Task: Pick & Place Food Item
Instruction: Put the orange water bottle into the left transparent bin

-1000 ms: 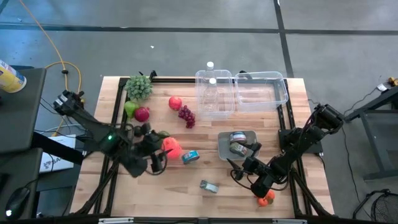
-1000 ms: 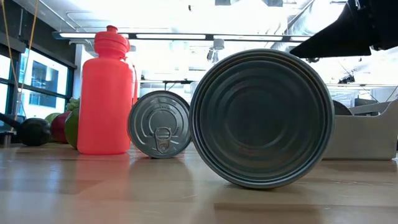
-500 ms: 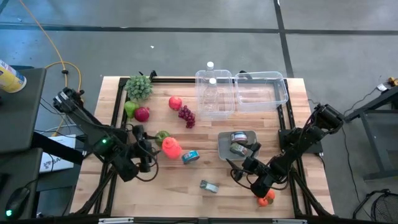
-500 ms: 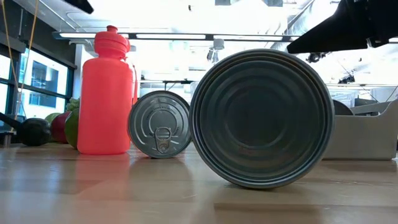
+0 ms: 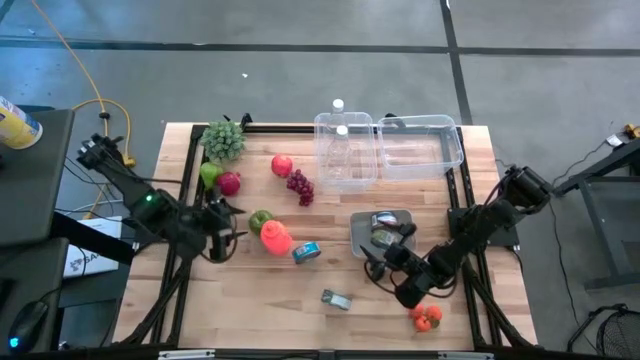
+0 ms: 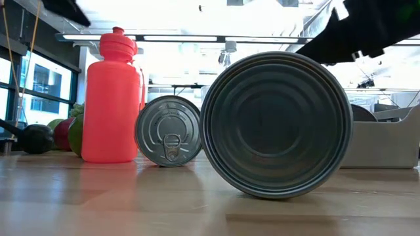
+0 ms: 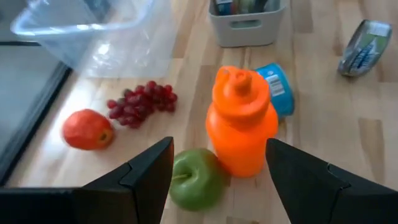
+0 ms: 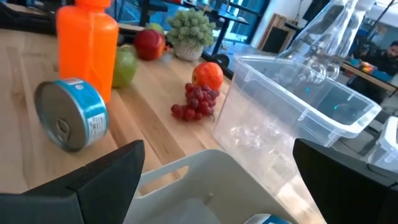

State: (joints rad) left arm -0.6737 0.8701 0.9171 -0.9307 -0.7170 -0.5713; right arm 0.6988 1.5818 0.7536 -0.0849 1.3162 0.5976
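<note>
My left gripper (image 5: 228, 232) (image 7: 217, 186) hangs open near the table's left edge, with nothing between its fingers. Just ahead of it a green apple (image 7: 196, 180) (image 5: 261, 219) rests on the wood beside an upright orange bottle (image 7: 242, 121) (image 5: 274, 238). Past them lie a blue can (image 5: 306, 251), dark grapes (image 5: 299, 186) and a red fruit (image 5: 282, 165). My right gripper (image 5: 380, 262) (image 8: 217, 186) stands open at the near edge of a grey bin (image 5: 362, 228) (image 8: 205, 180) that holds a can.
Two clear tubs (image 5: 345, 150) (image 5: 420, 145) stand at the far edge. A second can (image 5: 336, 299) lies near the front, and an orange fruit (image 5: 427, 317) at the front right. A leafy green bunch (image 5: 224, 140), a green fruit (image 5: 209, 172) and a red apple (image 5: 229, 183) sit far left.
My left gripper has drawn back from the orange bottle toward the table's left edge and slightly toward the far edge, staying open and empty. The bottle, apple and cans have stayed in place.
</note>
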